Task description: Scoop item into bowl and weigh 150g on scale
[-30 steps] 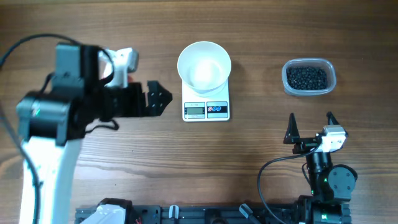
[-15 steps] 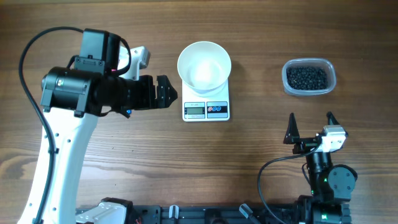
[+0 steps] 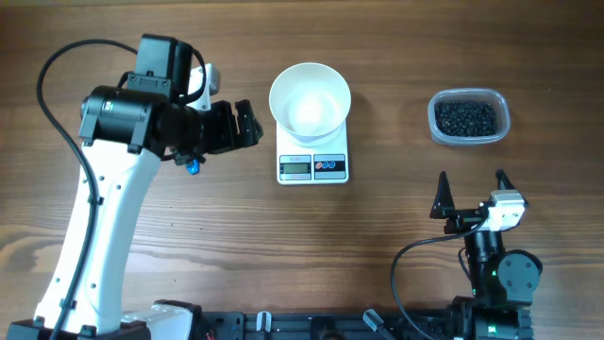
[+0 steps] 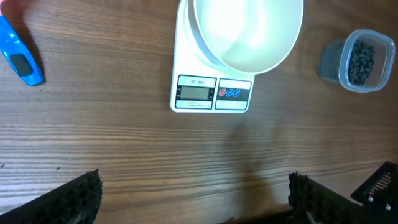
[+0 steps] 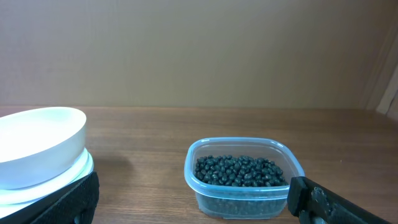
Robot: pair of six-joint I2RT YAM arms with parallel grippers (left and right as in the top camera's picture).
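- Overhead: left gripper [image 3: 249, 124] gapes empty near the scale [image 3: 312, 167]; right gripper [image 3: 471, 181] gapes empty, lower right.
- I'd square up on the blue tool [image 4: 22, 59], upper left of the left wrist view, before closing.

Your overhead looks straight down; left wrist angles down, right level, both seeing the bowl [image 4: 249, 34] past their fingers [image 4: 68, 199].

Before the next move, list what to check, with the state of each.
1. Bowl on scale: ok.
2. Bowl empty: ok.
3. Beads in tub: ok.
4. Left gripper open, empty: ok.
5. Right gripper open, empty: ok.
6. Scale display at zero: cannot tell, digits too small.
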